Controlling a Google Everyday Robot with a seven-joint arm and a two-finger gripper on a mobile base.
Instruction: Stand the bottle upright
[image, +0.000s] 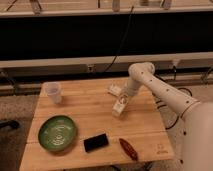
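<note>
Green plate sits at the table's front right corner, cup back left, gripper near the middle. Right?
No: the camera view shows the green plate at the table's front left corner. The cup is back left and the gripper near the middle.

Gripper (122, 100) low over tabletop (85, 112), seemingly covering part of bottle (118, 108); arm (167, 96) cut off by right edge.

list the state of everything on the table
bottle: tilted, at the gripper, not standing free
gripper: low over the table, at the bottle
cup: upright, mouth up
plate: flat, nothing on it
phone: flat, screen dark
packet: lying flat behind the bottle
red object: lying near the front edge
</note>
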